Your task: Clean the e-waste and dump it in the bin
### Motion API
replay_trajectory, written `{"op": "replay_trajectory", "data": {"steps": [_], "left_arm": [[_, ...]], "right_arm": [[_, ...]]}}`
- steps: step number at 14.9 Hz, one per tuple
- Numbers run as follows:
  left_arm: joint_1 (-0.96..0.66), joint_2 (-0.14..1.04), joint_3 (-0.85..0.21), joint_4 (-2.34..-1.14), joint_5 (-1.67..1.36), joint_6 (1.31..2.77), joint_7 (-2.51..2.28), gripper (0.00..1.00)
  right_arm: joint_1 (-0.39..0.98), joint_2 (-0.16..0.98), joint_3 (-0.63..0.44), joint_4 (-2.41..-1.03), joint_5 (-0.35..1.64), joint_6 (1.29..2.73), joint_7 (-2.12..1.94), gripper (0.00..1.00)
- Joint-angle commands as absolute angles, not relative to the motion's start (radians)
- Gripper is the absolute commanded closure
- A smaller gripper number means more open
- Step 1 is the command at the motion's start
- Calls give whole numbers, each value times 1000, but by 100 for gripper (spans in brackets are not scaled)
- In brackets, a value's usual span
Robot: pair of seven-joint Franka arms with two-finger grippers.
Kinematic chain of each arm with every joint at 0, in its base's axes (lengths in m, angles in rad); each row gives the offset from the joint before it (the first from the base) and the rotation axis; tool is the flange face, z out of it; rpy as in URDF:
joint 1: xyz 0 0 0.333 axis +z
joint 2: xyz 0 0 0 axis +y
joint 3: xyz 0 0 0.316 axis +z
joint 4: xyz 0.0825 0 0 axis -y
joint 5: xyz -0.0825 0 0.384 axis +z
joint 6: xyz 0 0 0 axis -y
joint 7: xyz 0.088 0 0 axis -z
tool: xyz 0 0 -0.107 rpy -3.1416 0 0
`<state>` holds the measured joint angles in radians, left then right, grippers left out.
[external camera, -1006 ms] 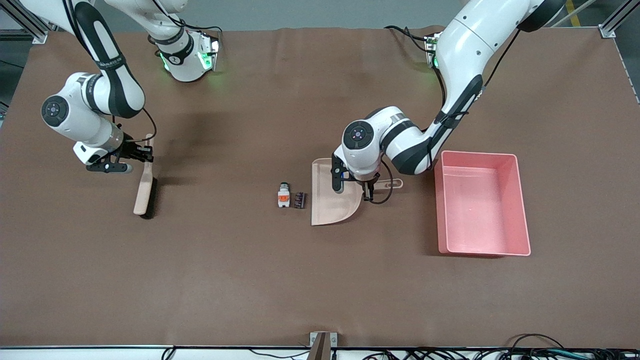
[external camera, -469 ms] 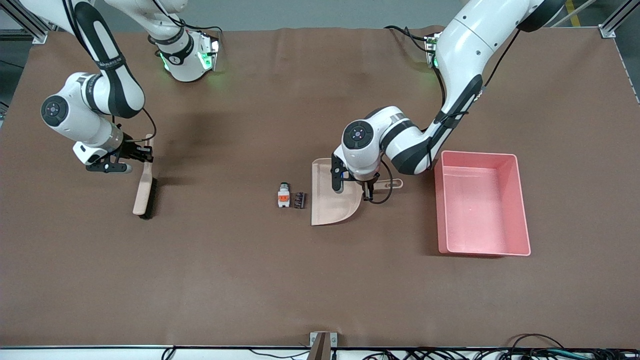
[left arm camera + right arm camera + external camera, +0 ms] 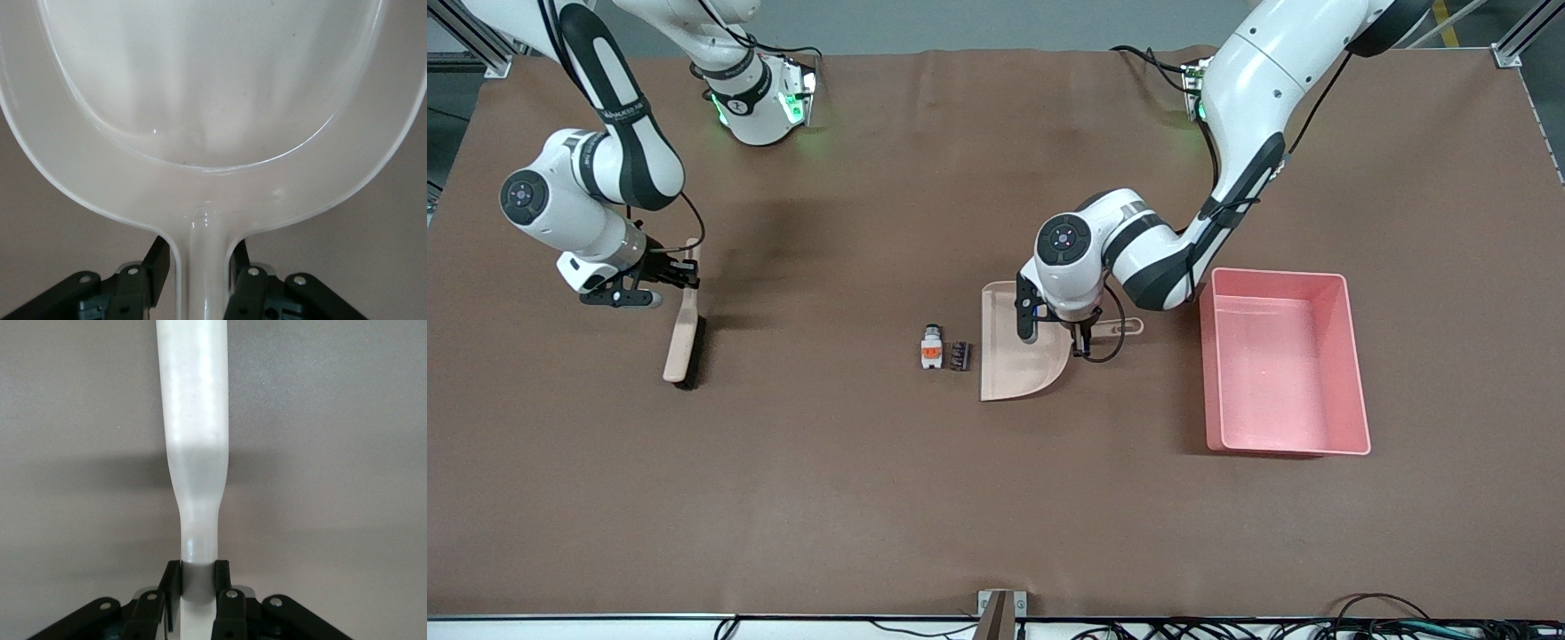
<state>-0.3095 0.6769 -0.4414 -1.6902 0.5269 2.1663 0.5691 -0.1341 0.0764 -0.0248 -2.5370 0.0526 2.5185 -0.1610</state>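
The brown table point(image 3: 996, 498) carried one pink bin point(image 3: 1285, 363) toward the left arm's end, standing upright and well apart from the two pieces of e-waste. One beige dustpan point(image 3: 1014, 364) lay flat between the bin and the e-waste, its straight open edge just beside the dark ridged block point(image 3: 959, 356). The left gripper point(image 3: 1082, 335) was part open around the dustpan's handle, a finger point(image 3: 159, 267) to each side of it, so both parts lay on the table past the pan's open edge from that gripper. One brush point(image 3: 684, 342) lay toward the right arm's end, well apart from the parts, and the right gripper point(image 3: 685, 274) was closed around its handle point(image 3: 198, 553). The white part with the orange patch point(image 3: 931, 348) sat just beside the block, toward the brush.
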Motion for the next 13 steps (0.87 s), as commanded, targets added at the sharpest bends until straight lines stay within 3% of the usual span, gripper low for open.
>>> {"op": "replay_trajectory", "data": {"steps": [1,13], "left_arm": [[-310,683,-445,-1675,548,2161,561,54],[-310,684,-445,-1671,548,2158,561,54]], "right_arm": [[-137,74,-25,-2556,64,2545,-163,75],[-135,94,-26,-2556,64,2572,-163,69]]}}
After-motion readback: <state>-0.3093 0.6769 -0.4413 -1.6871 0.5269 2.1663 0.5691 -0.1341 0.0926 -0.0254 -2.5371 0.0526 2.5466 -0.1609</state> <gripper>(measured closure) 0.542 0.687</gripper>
